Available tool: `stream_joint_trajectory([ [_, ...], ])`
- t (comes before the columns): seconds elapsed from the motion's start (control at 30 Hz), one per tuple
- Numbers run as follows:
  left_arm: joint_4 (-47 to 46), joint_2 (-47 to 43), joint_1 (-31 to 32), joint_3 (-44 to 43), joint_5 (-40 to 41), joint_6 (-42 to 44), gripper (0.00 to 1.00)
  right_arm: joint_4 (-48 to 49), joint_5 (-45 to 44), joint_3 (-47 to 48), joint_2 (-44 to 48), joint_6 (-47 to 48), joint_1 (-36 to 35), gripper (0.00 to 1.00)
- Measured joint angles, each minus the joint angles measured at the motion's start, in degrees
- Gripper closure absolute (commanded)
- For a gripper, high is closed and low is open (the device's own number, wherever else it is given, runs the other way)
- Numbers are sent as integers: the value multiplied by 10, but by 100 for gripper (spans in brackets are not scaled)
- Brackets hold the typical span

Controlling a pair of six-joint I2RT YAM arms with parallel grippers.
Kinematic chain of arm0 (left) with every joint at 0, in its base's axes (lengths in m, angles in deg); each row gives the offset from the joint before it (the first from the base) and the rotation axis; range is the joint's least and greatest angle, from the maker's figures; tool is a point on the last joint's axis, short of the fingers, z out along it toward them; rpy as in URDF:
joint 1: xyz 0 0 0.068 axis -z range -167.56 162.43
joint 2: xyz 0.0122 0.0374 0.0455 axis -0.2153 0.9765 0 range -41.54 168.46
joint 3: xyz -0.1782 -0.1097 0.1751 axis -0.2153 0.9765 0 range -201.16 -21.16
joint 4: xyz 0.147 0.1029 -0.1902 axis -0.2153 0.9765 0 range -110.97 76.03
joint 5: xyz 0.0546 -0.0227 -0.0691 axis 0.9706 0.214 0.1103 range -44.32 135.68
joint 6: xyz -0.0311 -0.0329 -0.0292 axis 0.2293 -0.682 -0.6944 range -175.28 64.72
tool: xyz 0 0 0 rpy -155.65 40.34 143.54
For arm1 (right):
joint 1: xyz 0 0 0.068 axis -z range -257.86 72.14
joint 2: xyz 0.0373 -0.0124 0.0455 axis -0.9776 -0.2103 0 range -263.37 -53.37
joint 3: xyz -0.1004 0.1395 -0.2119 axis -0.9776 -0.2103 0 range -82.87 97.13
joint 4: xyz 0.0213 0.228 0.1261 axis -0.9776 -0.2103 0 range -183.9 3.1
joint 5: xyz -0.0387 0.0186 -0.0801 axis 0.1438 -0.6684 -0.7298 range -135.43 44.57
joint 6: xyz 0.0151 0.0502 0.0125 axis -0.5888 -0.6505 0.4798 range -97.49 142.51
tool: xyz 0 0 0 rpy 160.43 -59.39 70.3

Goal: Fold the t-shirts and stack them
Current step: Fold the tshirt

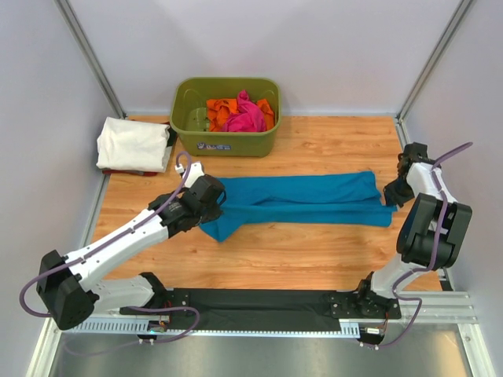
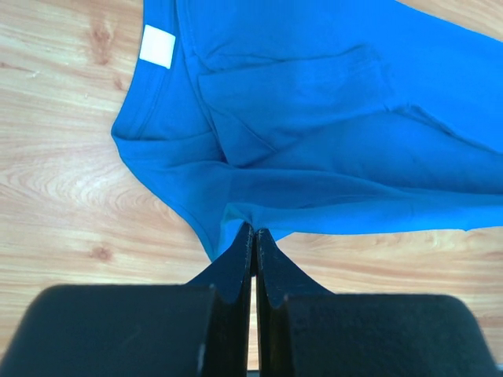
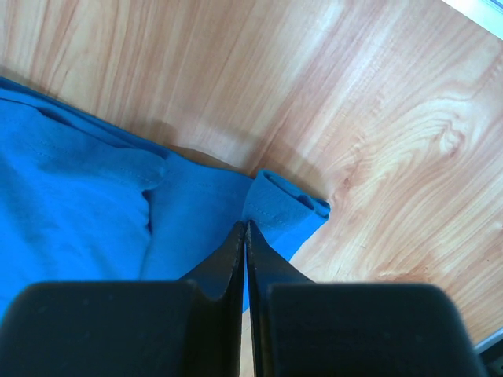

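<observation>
A teal-blue t-shirt (image 1: 306, 200) lies stretched in a long folded band across the middle of the wooden table. My left gripper (image 1: 219, 202) is shut on its left end. In the left wrist view the fingertips (image 2: 255, 229) pinch the cloth edge below the collar, near the white label (image 2: 157, 45). My right gripper (image 1: 391, 193) is shut on the right end, where the tips (image 3: 245, 225) bite the rolled hem (image 3: 287, 206). A folded white t-shirt (image 1: 134, 144) rests at the back left. Pink (image 1: 248, 117) and orange (image 1: 219, 111) t-shirts lie crumpled in the tub.
An olive-green plastic tub (image 1: 228, 140) stands at the back centre. Grey walls and metal posts close in the table on three sides. A black mat (image 1: 259, 302) and a rail run along the near edge between the arm bases.
</observation>
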Motion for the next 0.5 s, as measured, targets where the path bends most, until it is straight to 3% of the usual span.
stream_joint_trajectory([
  [0.5, 17, 5, -9, -1, 1, -2, 100, 12, 5, 53, -50, 23, -30, 100],
])
